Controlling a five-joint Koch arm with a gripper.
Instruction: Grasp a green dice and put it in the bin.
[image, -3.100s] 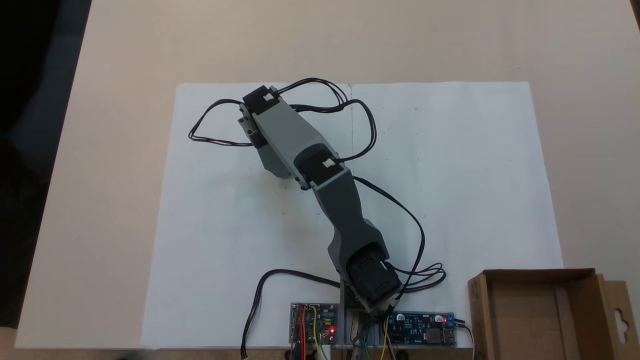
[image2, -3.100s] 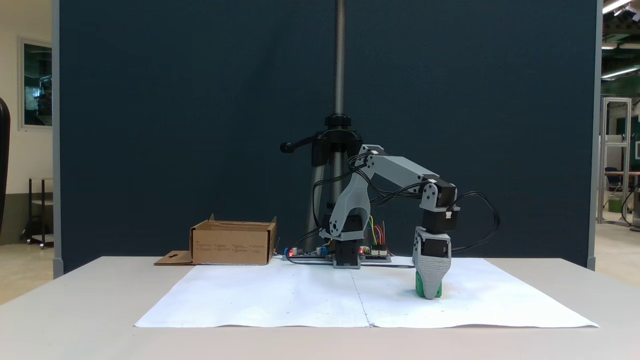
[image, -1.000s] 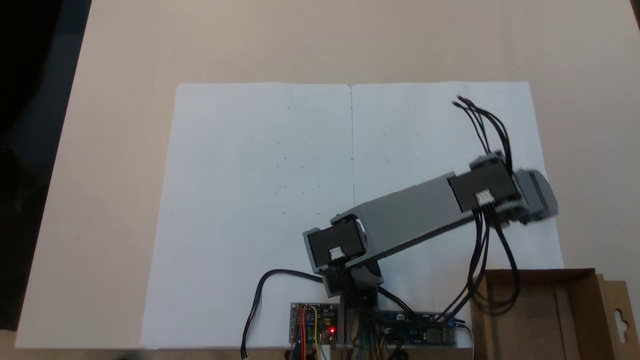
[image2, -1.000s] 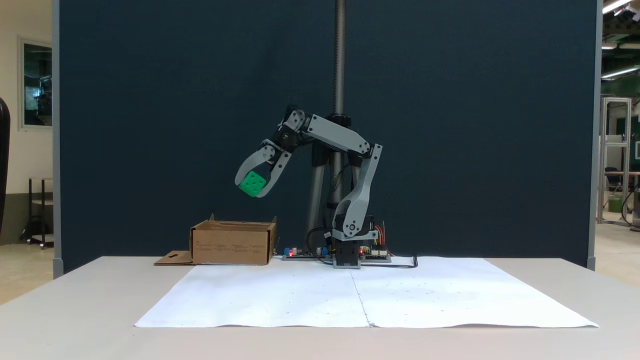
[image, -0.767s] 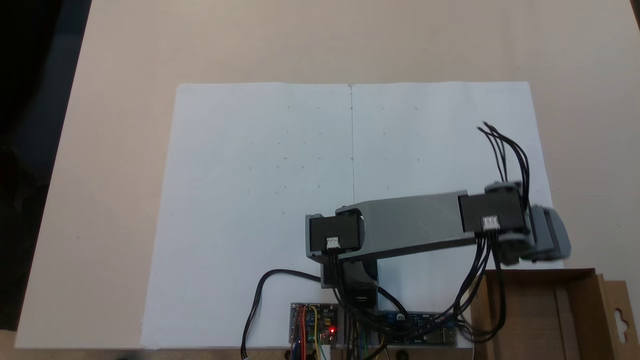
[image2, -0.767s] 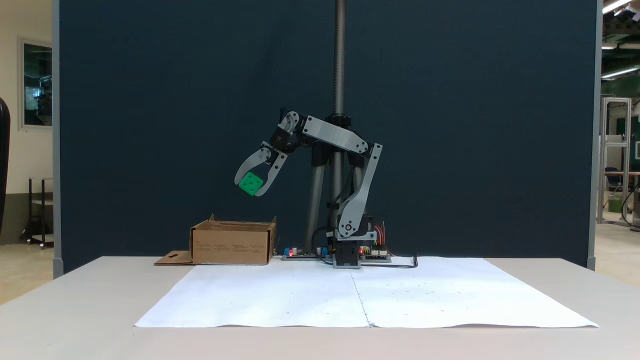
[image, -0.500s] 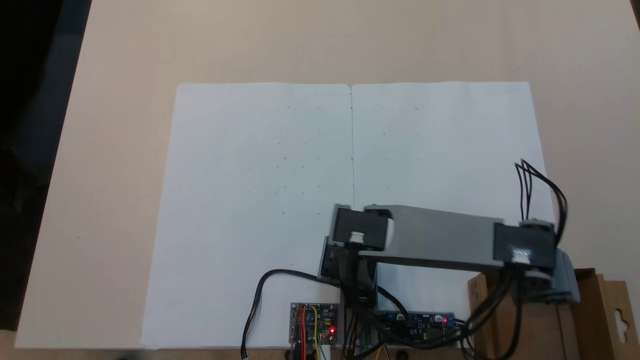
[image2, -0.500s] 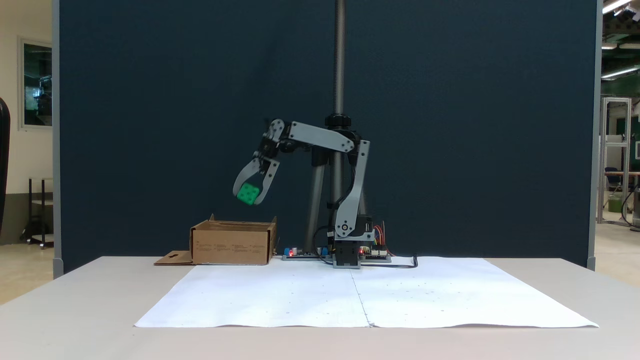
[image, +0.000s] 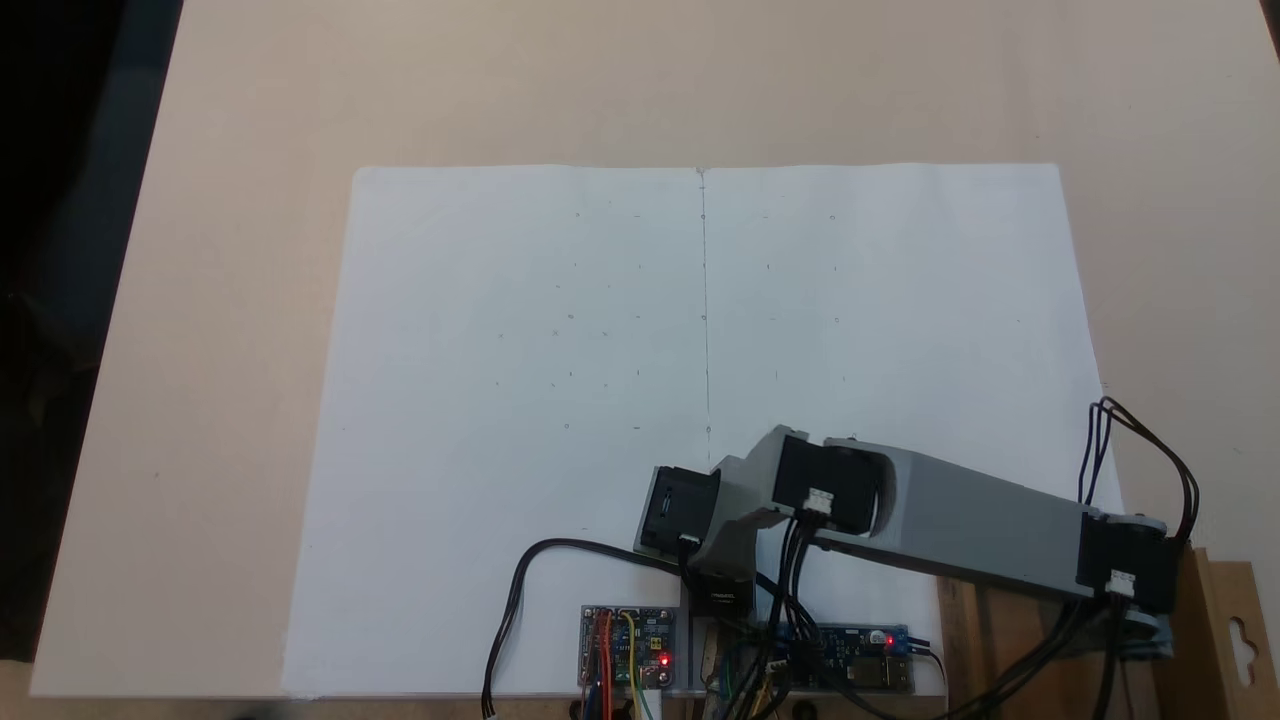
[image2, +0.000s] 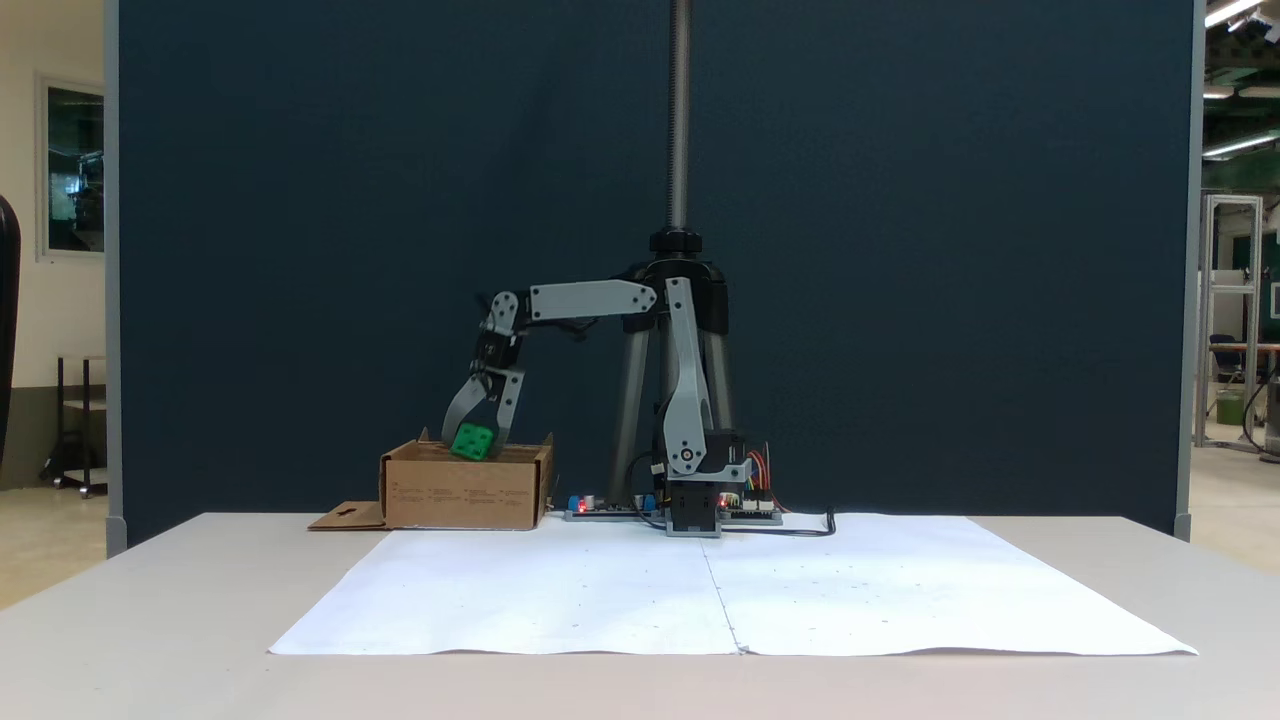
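White paper (image: 560, 350) is covering the beige counter (image: 250, 200); a dark blue partition (image2: 300, 200) is backing it. The tool (image2: 472, 442) is gripping the green dice (image2: 471, 441) at the bin (image2: 465, 487) rim.

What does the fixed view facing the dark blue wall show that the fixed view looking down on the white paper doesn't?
Facing the wall: the green dice clamped between the jaws of the gripper, level with the rim of the bin, and a tripod pole behind the arm. Looking down: where the wrist motor stands across the bin, over the side nearest the flap. Both: the white paper, the arm, the bin and the lit circuit boards.
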